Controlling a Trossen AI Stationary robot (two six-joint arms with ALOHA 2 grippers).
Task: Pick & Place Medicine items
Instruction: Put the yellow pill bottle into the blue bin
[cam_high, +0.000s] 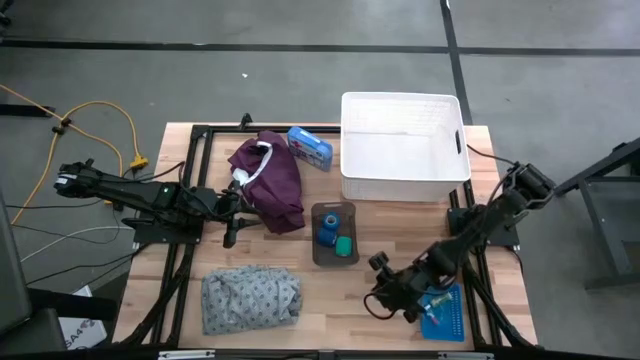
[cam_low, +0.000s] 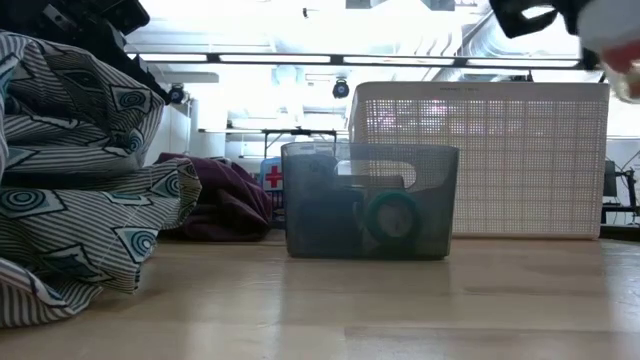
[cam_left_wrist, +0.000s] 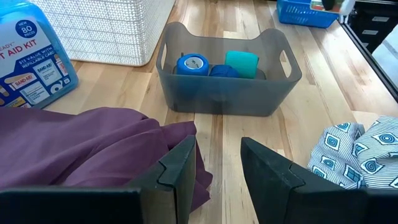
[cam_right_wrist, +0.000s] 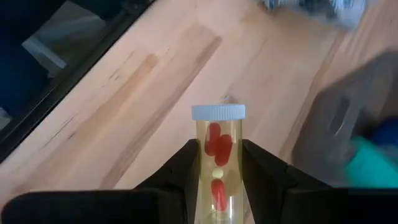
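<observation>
My right gripper (cam_right_wrist: 217, 163) is shut on a clear yellowish pill bottle (cam_right_wrist: 217, 140) with a white cap and red pills inside. It hangs above the table's near right part (cam_high: 388, 288), beside a blue tray (cam_high: 440, 312). A grey bin (cam_high: 334, 232) at the table's middle holds blue rolls (cam_left_wrist: 193, 64) and a green roll (cam_left_wrist: 241, 62). My left gripper (cam_left_wrist: 217, 168) is open at the left, over a maroon garment (cam_left_wrist: 93, 146), with nothing between its fingers. My right gripper pinches the pill bottle's body (cam_right_wrist: 217, 171) between its two fingers, below the white cap (cam_right_wrist: 217, 112). The fingers lie along the bottle and slant down toward the table. The cap end sticks out past the fingertips. The bottle is lifted clear of the wood.
A white basket (cam_high: 405, 145) stands at the far right. A blue first-aid kit box (cam_high: 310, 147) lies next to it. A grey patterned cloth (cam_high: 250, 297) is bunched at the near left. Bare wood shows between the bin and my right gripper.
</observation>
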